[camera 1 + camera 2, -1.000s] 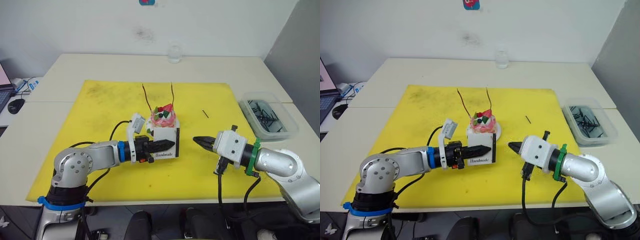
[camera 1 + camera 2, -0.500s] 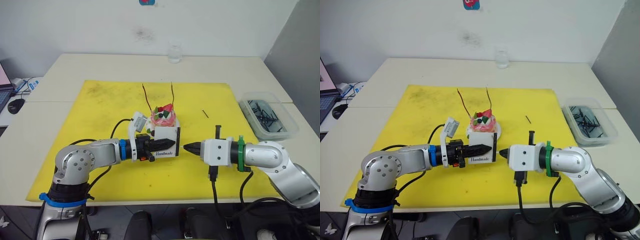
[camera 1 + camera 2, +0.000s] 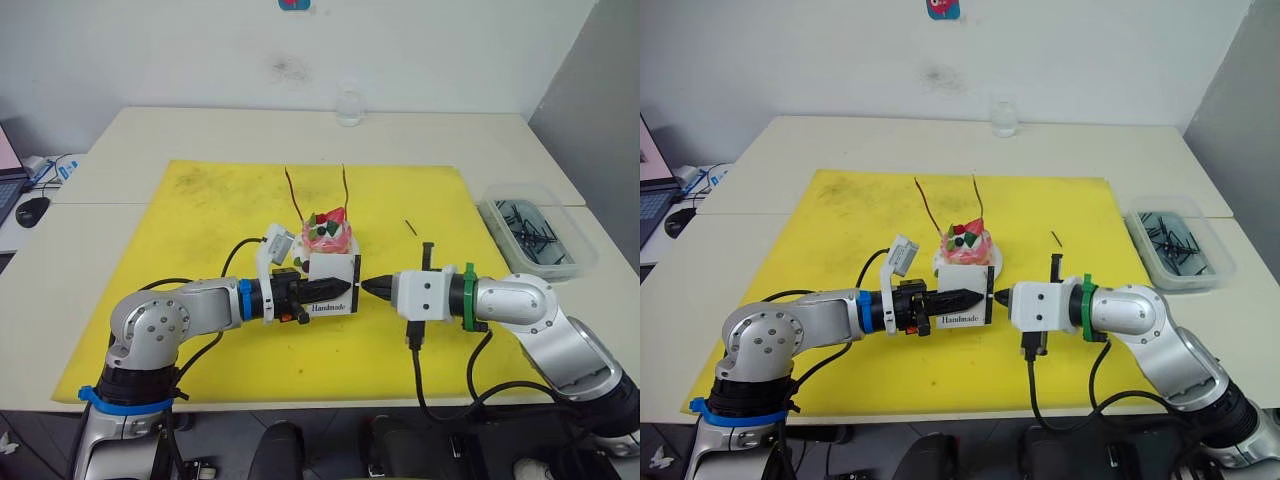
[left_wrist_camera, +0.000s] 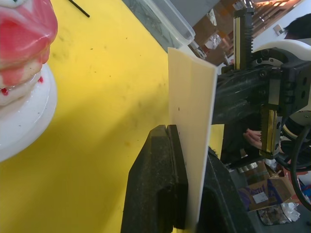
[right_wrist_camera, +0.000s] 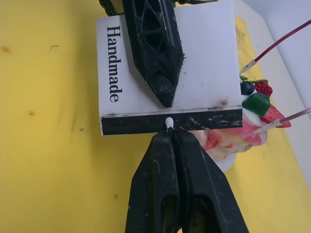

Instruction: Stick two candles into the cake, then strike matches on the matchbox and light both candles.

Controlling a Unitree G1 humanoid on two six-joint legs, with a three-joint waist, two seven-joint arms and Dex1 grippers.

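Two candles (image 3: pixel 292 190) stand in the cake (image 3: pixel 328 236) mid-mat, the matchbox (image 3: pixel 332 291) at its six o'clock clamped upright by the left gripper (image 3: pixel 335 290), the right gripper (image 5: pixel 171 138) pinching a match (image 5: pixel 169 122) against its dark strip, while a clear tub (image 3: pixel 495 215) at three o'clock holds dark sticks (image 3: pixel 528 230).

Matchbox (image 5: pixel 167 82): matt white card with black print, its dark striking strip (image 5: pixel 170 122) rough-looking and scuffed with pale flecks. Both tools, left tool (image 4: pixel 187 194) and right tool (image 5: pixel 174 141), have fingers of matt black plastic with a slightly grainy surface; cake (image 4: pixel 19 43) frosting glossy pink on a smooth, shiny white plate (image 4: pixel 24 121). Mat (image 3: pixel 200 210): matt yellow, smudged and stained, lying on a smooth pale tabletop (image 3: pixel 150 130); bin (image 3: pixel 535 238) of clear plastic.
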